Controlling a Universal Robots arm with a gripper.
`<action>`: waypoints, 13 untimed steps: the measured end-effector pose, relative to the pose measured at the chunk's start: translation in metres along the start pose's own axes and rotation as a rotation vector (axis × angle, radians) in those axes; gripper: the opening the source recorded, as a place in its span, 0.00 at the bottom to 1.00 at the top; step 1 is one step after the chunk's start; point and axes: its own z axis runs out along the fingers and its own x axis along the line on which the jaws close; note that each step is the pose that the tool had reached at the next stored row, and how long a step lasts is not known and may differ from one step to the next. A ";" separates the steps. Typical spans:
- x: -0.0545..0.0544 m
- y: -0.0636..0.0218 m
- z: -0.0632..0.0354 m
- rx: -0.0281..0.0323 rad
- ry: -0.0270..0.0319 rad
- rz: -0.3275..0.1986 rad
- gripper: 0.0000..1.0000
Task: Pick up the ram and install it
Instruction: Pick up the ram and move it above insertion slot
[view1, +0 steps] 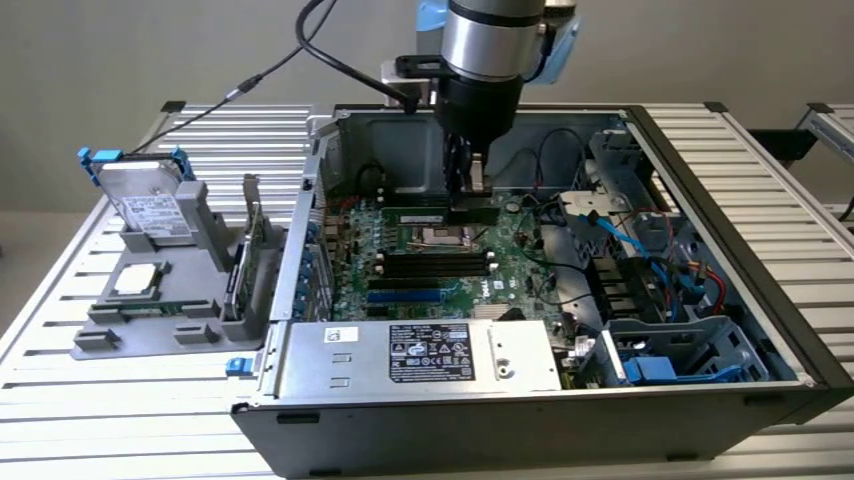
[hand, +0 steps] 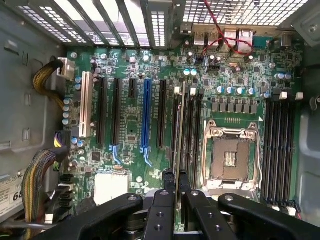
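Observation:
My gripper hangs inside the open computer case, shut on the ram, a long thin green stick held level just above the motherboard. In the wrist view the ram appears edge-on between the black fingers. It runs along the bank of memory slots beside the open processor socket. I cannot tell whether its lower edge touches a slot.
A second bank of black slots lies on the socket's other side. The power supply sits at the case's near side, with cables at the exterior view's right. A grey fixture at the exterior view's left holds a hard drive, a processor chip and an upright card.

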 end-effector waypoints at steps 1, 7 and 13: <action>0.000 0.0001 0.0014 0.0023 0.0009 -0.001 0.14; -0.001 -0.0006 0.0099 0.0076 0.0078 -0.018 0.14; -0.002 -0.0014 0.0207 0.0081 0.0098 -0.023 0.14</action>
